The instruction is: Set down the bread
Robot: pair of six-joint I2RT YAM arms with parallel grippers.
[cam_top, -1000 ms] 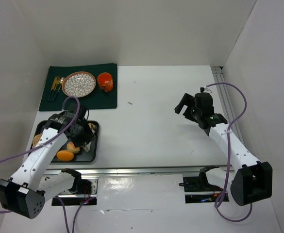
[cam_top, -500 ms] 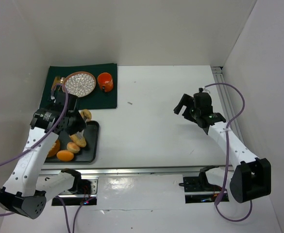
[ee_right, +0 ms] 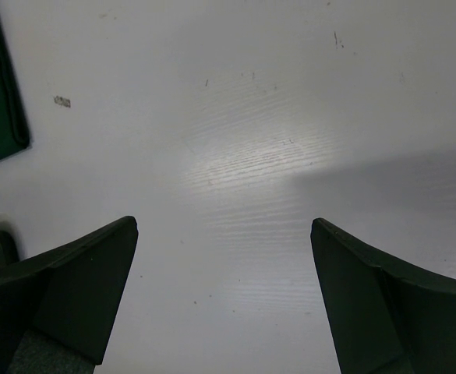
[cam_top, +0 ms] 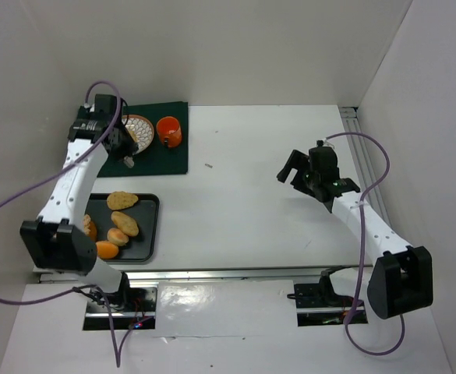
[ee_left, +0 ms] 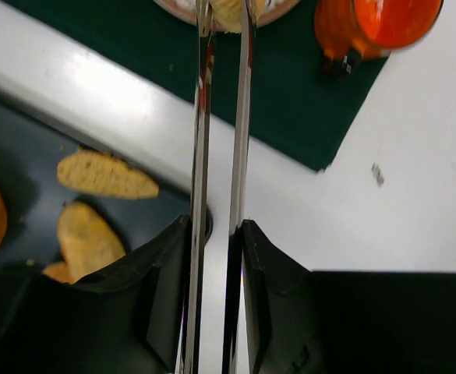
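Note:
My left gripper [ee_left: 216, 226] [cam_top: 122, 148] is shut on a pair of metal tongs [ee_left: 242, 117] that reach ahead of it. The tong tips pinch a pale piece of bread [ee_left: 229, 11] at the near rim of the patterned plate [cam_top: 140, 130] [ee_left: 179, 5]. More bread lies in the black tray [cam_top: 151, 204]: a flat tan piece [cam_top: 121, 200] [ee_left: 107, 175], an oval roll [cam_top: 124, 224] [ee_left: 87, 238] and orange-brown ones [cam_top: 105, 249]. My right gripper [cam_top: 299, 173] [ee_right: 224, 226] hangs open over bare white table, holding nothing.
The plate sits on a dark green mat [cam_top: 169, 156] [ee_left: 290, 93] beside an orange mug [cam_top: 169, 131] [ee_left: 383, 19]. Cutlery [cam_top: 88, 140] lies at the mat's left end. White walls close in the left, back and right sides. A rail [cam_top: 360, 140] runs along the right edge.
The left arm rose from the tray and swung back over the green mat to the plate, carrying the tongs with a piece of bread. The right arm barely moved.

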